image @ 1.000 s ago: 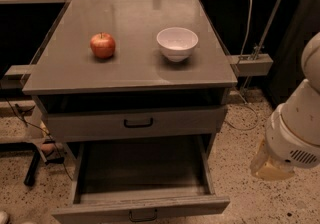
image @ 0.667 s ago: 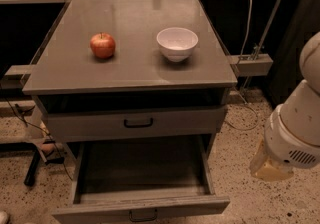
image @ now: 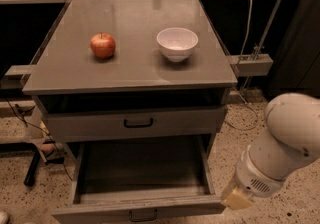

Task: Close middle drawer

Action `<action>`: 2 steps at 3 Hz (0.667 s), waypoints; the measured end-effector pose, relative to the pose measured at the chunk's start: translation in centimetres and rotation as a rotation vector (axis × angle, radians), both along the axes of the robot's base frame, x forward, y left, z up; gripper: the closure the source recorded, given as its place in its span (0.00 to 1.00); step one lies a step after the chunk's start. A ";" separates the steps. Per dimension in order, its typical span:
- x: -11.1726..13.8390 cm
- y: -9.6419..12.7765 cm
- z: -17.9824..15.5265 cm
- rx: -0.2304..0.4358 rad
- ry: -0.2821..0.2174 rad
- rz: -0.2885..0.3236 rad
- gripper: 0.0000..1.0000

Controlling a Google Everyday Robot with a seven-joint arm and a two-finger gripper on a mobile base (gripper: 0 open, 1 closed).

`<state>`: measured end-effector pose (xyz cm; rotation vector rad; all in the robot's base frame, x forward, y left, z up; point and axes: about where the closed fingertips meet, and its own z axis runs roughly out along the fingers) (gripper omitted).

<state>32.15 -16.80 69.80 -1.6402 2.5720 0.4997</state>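
Approach stage. Middle drawer (image: 142, 173) is pulled right out under the counter (image: 135, 70). Pincer (image: 237, 199) is low by its front right corner; apart or together, can't tell. Next: get onto the drawer front, push in.

Your bench (image: 135, 70) has a smooth grey top with a soft satin sheen, and it mirrors faintly under the bowl (image: 177, 43), which is white, smooth and glazed-looking. The apple (image: 102, 45) is glossy red skin with a small highlight. The middle drawer (image: 142, 168) reads as flat matt grey panels, painted-looking, with a black handle (image: 142, 215). The upper drawer front (image: 90, 125) has the same matt grey. Your hand (image: 236, 199), low right by the middle drawer's front corner, looks dull tan plastic. The arm shell (image: 290, 133) above it is smooth white, slightly glossy. The floor (image: 15, 133) is speckled stone, matt.
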 end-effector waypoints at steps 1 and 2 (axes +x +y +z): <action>0.5 1.6 -5.9 0.069 0.066 -0.058 1.00; 0.5 1.6 -5.9 0.069 0.066 -0.058 1.00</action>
